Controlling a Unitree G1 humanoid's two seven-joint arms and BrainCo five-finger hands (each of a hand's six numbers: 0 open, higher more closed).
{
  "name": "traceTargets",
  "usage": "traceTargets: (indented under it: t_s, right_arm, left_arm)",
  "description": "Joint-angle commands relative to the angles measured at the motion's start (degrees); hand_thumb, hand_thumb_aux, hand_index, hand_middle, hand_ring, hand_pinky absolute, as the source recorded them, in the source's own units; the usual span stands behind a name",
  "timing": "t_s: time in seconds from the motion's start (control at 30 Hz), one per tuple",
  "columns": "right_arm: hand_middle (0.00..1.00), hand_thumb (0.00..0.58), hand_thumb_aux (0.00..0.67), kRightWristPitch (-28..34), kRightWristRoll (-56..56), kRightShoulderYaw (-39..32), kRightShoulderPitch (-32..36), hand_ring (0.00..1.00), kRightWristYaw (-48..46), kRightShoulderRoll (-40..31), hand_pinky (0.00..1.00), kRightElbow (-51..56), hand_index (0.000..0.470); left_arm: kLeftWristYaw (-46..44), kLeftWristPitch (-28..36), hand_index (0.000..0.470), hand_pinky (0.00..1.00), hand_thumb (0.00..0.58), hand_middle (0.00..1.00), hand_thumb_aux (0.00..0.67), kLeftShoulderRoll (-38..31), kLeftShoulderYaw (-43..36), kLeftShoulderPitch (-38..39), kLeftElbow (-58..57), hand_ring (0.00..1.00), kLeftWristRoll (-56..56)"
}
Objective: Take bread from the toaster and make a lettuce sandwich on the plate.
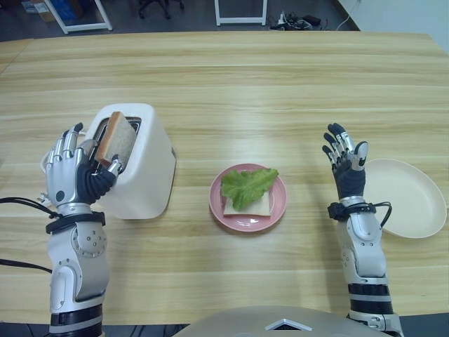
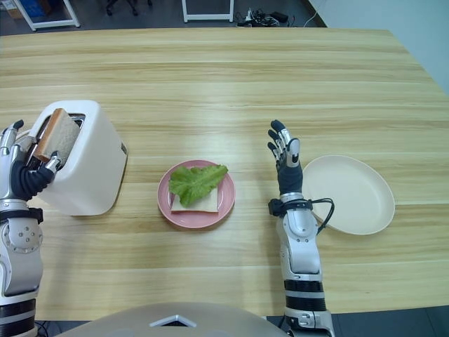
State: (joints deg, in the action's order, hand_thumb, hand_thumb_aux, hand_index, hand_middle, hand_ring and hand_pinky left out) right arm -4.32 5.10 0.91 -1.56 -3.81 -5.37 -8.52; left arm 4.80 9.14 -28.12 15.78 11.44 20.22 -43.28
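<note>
We log left hand [image 1: 74, 165] closing around bread slice [image 1: 119, 137], long axis upright in toaster [image 1: 144, 175] slot | plate [image 1: 280, 205] with lettuce [image 1: 247, 184] lies off that hand's right | right hand [image 1: 346, 165] spread, empty, beyond plate.

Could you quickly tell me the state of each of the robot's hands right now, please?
Left hand: still open, closing around the bread slice that sticks up out of the toaster.
Right hand: open, holding nothing.

1. White toaster [image 1: 144, 168] stands upright on the bench [image 1: 231, 91], left side.
2. Brown-crusted toast slice [image 1: 118, 137] sticks up from its slot, between the left robot hand's still-open fingers.
3. Round pink plate [image 1: 280, 201], centre, carries a white bottom slice [image 1: 257, 208] under a green lettuce leaf [image 1: 247, 184].
</note>
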Motion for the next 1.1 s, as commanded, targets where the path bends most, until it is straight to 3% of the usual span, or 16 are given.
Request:
traceTargets:
  t_s: [0.03, 0.17, 0.2, 0.23, 0.47, 0.6, 0.73, 0.83, 0.97, 1.1]
  right_arm:
    - [0.0, 0.0, 0.0, 0.0, -0.8, 0.1, -0.5, 0.0, -0.1, 0.0, 0.0, 0.4, 0.0]
    - [0.0, 0.0, 0.0, -0.1, -1.1, 0.2, -0.6, 0.0, -0.1, 0.2, 0.0, 0.5, 0.0]
    - [0.0, 0.0, 0.0, -0.1, -1.2, 0.2, -0.6, 0.0, -0.1, 0.2, 0.0, 0.6, 0.0]
    - [0.0, 0.0, 0.0, -0.1, -1.2, 0.2, -0.6, 0.0, -0.1, 0.3, 0.0, 0.6, 0.0]
    - [0.0, 0.0, 0.0, -0.2, -1.6, -0.3, -0.5, 0.0, -0.1, 0.6, 0.0, 1.2, 0.0]
    - [0.0, 0.0, 0.0, -0.5, -1.8, -0.6, 0.0, 0.0, 0.0, 0.8, 0.0, 1.9, 0.0]
    - [0.0, 0.0, 0.0, -0.6, -1.9, -0.3, 0.5, 0.0, -0.1, 0.9, 0.0, 2.6, 0.0]
    - [0.0, 0.0, 0.0, -0.8, -1.8, 0.5, 1.3, 0.0, 0.1, 0.7, 0.0, 3.1, 0.0]
    - [0.0, 0.0, 0.0, -1.0, -1.3, 3.1, 2.7, 0.0, 0.8, -0.4, 0.0, 4.2, 0.0]
    - [0.0, 0.0, 0.0, -1.2, -1.1, 4.6, 3.2, 0.0, 0.6, -1.0, 0.0, 5.2, 0.0]
  left_arm:
    - [-0.2, 0.5, 0.47, 0.0, 0.58, 0.0, 0.67, 0.5, -0.2, 0.6, -0.3, 0.0, 0.6]
    - [1.8, -1.1, 0.47, 0.0, 0.58, 0.0, 0.67, 1.5, 0.3, 0.2, 1.4, 0.0, 1.3]
    - [2.5, -1.5, 0.47, 0.35, 0.58, 0.35, 0.67, 1.9, 0.6, -0.1, 1.9, 0.35, 1.7]
    - [3.6, -1.9, 0.47, 1.0, 0.58, 1.0, 0.67, 2.5, 1.2, -0.5, 2.3, 1.0, 2.3]
    - [13.1, -5.6, 0.47, 1.0, 0.58, 1.0, 0.67, 3.3, 7.1, -3.9, 5.6, 1.0, 2.9]
    - [19.3, -11.0, 0.47, 1.0, 0.58, 1.0, 0.67, 4.7, 10.2, -7.2, 9.9, 1.0, 6.1]
    - [20.0, -16.3, 0.47, 1.0, 0.58, 1.0, 0.67, 7.4, 9.0, -10.5, 16.7, 1.0, 12.5]
    - [14.6, -15.0, 0.47, 1.0, 0.58, 1.0, 0.67, 11.0, 2.0, -13.0, 18.2, 1.0, 18.9]
    - [0.7, -8.3, 0.47, 1.0, 0.58, 1.0, 0.67, 18.5, -11.9, -13.2, 14.8, 1.0, 41.6]
    - [-7.7, -3.8, 0.47, 1.0, 0.58, 1.0, 0.67, 21.0, -19.1, -12.4, 10.4, 1.0, 50.2]
